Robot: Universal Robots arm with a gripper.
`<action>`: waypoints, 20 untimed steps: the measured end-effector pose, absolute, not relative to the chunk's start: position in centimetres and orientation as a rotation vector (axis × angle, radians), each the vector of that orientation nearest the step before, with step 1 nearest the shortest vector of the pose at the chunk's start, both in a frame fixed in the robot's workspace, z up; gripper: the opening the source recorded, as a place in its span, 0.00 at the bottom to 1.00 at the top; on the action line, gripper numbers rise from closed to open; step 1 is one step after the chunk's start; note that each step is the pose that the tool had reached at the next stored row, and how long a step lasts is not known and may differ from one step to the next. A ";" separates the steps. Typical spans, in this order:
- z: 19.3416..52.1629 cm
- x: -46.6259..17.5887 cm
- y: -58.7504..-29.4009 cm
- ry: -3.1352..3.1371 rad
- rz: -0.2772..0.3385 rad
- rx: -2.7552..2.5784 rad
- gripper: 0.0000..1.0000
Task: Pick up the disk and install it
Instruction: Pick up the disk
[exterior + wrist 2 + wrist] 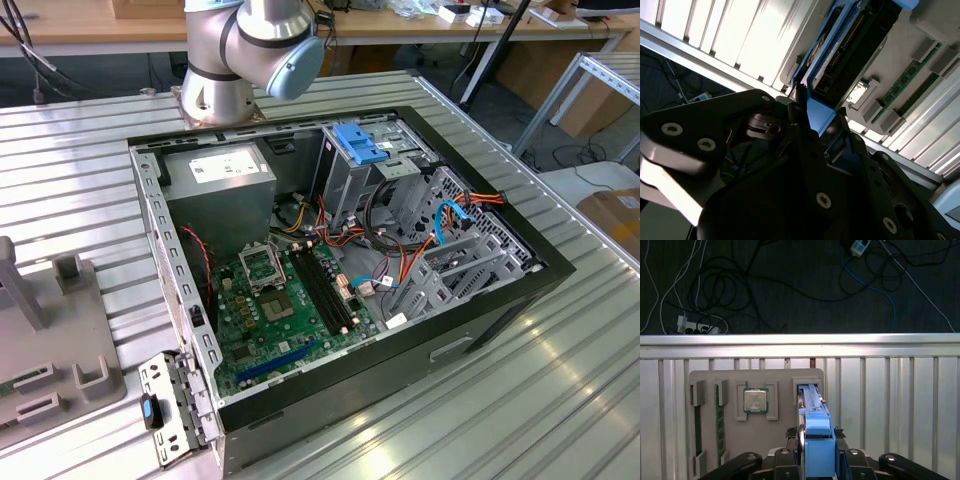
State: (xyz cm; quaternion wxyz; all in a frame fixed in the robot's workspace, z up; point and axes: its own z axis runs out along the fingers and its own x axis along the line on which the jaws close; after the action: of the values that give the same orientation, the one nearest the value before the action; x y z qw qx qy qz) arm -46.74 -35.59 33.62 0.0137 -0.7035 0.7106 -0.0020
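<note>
The disk (pixel 816 432) stands on edge in a slot of a grey fixture plate (pixel 757 442), its blue bracket rail facing the first wrist view. My gripper (pixel 817 457) sits over its near end, with black fingers (pixel 842 460) pressed against both sides of the blue rail, shut on it. The second wrist view shows the disk (pixel 852 47) from the side, its dark body and connector edge framed by blue rails, reaching away from my gripper (pixel 815 125). The open computer case (pixel 340 250) lies on the ribbed metal table in the exterior view.
The fixture plate also carries a processor chip (pixel 756 401) and a memory stick (pixel 720 417). The table edge (pixel 800 340) runs just beyond it, above cables on the floor. Inside the case are a grey power-supply box (pixel 225 175), a green motherboard (pixel 280 310), loose cables and a blue latch (pixel 360 145) over the drive cage.
</note>
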 end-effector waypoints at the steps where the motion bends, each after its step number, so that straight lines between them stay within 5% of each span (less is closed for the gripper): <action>1: 34.0 -46.7 -35.6 2.213 -0.006 -2.191 0.37; 20: 38.5 -47.3 -35.6 2.198 -0.024 -2.177 0.37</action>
State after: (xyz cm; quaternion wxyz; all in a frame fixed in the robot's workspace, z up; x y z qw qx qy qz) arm -47.32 -35.59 38.52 0.0241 -0.7034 0.7103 -0.0079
